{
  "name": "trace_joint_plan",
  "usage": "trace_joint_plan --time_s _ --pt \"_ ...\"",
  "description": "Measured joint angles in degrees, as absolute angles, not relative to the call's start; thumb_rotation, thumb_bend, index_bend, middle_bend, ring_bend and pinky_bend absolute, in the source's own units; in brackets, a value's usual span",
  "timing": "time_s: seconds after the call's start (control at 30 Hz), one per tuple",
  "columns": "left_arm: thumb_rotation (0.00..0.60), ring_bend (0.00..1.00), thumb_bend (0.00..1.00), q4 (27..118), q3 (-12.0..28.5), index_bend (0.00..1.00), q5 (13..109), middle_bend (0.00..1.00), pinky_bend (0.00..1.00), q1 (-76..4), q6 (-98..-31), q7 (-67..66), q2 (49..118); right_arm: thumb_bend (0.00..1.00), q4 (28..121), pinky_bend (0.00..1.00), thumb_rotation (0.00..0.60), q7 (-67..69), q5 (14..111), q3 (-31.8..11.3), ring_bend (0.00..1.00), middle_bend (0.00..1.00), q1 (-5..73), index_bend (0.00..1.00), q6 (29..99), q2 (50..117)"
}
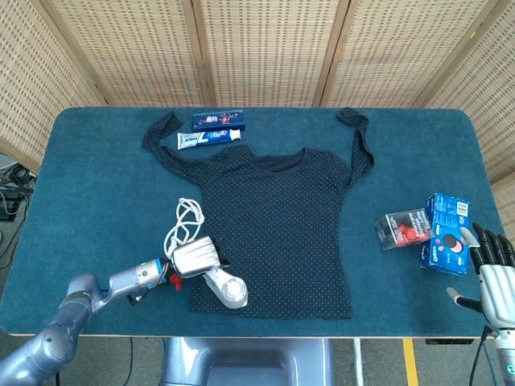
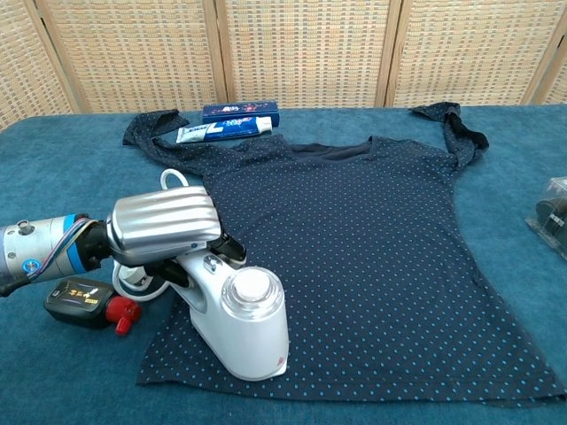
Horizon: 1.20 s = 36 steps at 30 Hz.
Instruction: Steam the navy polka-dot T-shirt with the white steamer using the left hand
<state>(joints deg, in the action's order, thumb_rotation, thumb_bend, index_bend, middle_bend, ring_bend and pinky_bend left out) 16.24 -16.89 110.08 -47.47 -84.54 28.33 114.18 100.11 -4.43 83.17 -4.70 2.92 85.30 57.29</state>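
The navy polka-dot T-shirt (image 1: 278,217) (image 2: 372,239) lies flat in the middle of the blue table, sleeves spread toward the back. My left hand (image 1: 193,259) (image 2: 164,232) grips the handle of the white steamer (image 1: 228,289) (image 2: 241,328), whose round head rests over the shirt's lower left hem. The steamer's white cord (image 1: 183,221) coils on the table just left of the shirt. At the front right edge my right hand (image 1: 492,269) hovers open, holding nothing, beside the blue box.
A toothpaste tube (image 1: 208,138) (image 2: 221,132) and its blue box (image 1: 217,120) (image 2: 239,112) lie behind the shirt's left sleeve. A black bottle with a red cap (image 2: 87,301) sits under my left forearm. A blue box and a clear pack (image 1: 405,227) lie at right.
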Motion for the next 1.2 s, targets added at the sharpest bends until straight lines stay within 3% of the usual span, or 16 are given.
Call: trace_joint_plan --time_s 0.43,0.8,1.2 --pt "0.6 0.82 0.7 15.4 -18.2 1.0 111.2 0.9 0.97 -47.6 -84.3 26.9 114.7 0.0 100.4 0.0 0.6 -4.1 83.4 -4.5 0.0 0.0 2.9 0.0 85.1 57.1" --pt "0.6 0.82 0.7 11.4 -16.9 1.0 108.5 0.9 0.97 -46.1 -79.4 27.4 113.4 0.0 100.5 0.0 0.6 -4.6 83.4 -4.4 0.0 0.0 3.1 0.0 84.8 57.2" --pt "0.6 0.82 0.7 10.4 -14.2 1.0 105.2 0.9 0.97 -45.1 -79.1 29.1 111.6 0.0 100.5 0.0 0.6 -4.8 83.2 -4.4 0.0 0.0 3.2 0.0 84.5 57.4"
